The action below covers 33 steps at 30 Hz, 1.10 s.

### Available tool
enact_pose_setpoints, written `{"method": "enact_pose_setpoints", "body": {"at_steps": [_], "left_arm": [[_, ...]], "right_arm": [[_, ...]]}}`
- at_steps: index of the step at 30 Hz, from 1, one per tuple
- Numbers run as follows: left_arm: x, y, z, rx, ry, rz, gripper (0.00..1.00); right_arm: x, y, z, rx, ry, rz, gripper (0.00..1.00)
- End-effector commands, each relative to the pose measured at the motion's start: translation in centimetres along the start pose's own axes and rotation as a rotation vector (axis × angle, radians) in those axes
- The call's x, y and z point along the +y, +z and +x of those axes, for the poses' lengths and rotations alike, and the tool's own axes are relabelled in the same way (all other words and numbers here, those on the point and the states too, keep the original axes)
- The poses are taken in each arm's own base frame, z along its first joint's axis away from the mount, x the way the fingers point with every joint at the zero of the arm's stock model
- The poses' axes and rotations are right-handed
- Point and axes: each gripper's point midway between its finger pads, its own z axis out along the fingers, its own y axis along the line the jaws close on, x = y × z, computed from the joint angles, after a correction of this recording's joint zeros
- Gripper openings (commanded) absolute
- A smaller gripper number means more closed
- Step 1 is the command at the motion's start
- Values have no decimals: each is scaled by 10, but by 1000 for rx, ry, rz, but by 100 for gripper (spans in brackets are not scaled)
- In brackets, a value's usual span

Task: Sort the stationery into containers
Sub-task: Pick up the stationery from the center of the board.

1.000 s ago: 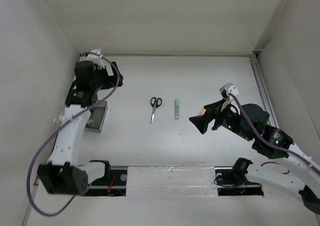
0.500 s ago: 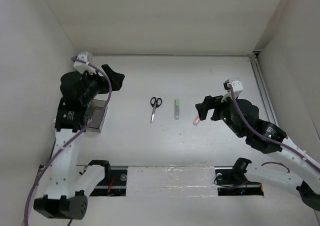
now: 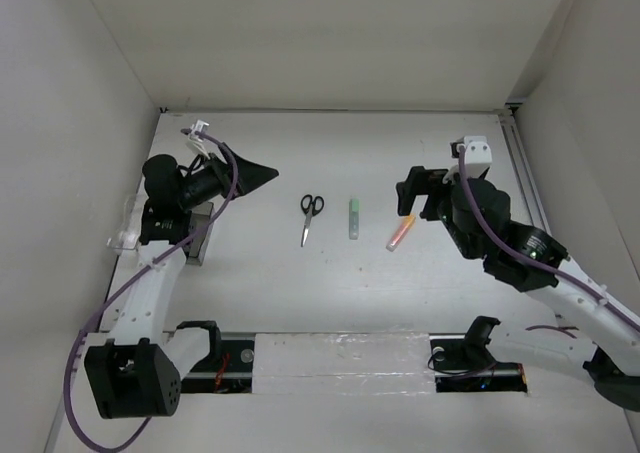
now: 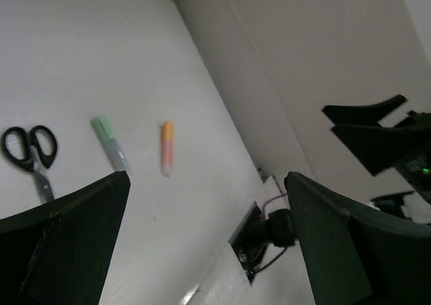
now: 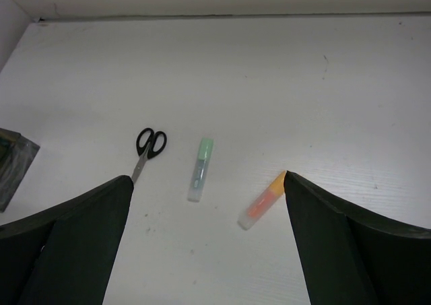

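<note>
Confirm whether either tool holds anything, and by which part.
Nothing held: left tool and right tool are both open and empty; the highlighter lies free.

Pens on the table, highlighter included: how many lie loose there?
2. The green-capped pen lies just right of the scissors; the orange-pink highlighter lies further right, tilted. Others may be hidden from these views.

Overhead; scissors [image 5: 143, 161] in both wrist views
</note>
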Motion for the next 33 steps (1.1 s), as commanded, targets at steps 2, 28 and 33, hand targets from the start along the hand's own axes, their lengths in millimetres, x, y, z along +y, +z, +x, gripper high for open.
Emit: {"method": "enact_pose_setpoints", "body": {"at_steps": [2, 28, 33], "left_arm": [[-18, -13, 1, 76, -88, 195, 100], [73, -81, -61, -352, 181, -696, 100], [93, -89, -47, -324, 152, -774, 100]], "right_arm": [[-5, 9, -2, 13, 18, 21, 100], [23, 122, 91, 280, 28, -84, 100], [32, 138, 110, 339, 27, -95, 99]]}}
